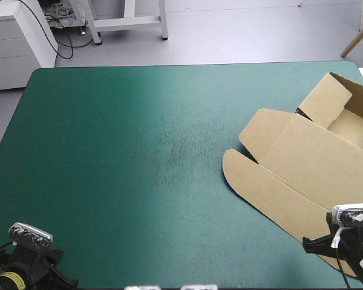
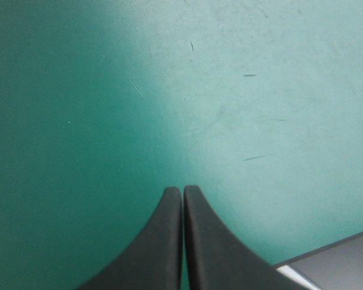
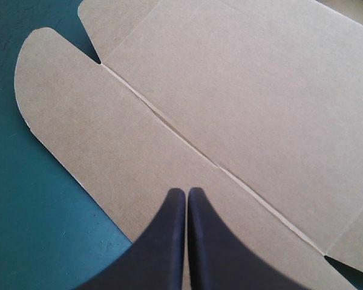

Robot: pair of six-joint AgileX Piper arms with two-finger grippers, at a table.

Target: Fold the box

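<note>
The brown box (image 1: pixel 308 163) lies at the table's right side, its lid panel flat toward the middle and a tray part with raised walls (image 1: pixel 345 118) at the far right. In the right wrist view the flat board (image 3: pixel 230 96) fills the scene ahead, with a rounded flap (image 3: pixel 54 78) on one side. My right gripper (image 3: pixel 186 194) is shut, its tips over the board's near flap, holding nothing. My left gripper (image 2: pixel 183 192) is shut over bare teal-green cover (image 2: pixel 230 90), far from the box, at the table's near left corner (image 1: pixel 24 266).
The teal-green cover (image 1: pixel 139 151) spreads bare from the left edge to the box. The box's far right part runs past the table's right edge of view. A grey strip (image 2: pixel 339 266) shows beside my left gripper.
</note>
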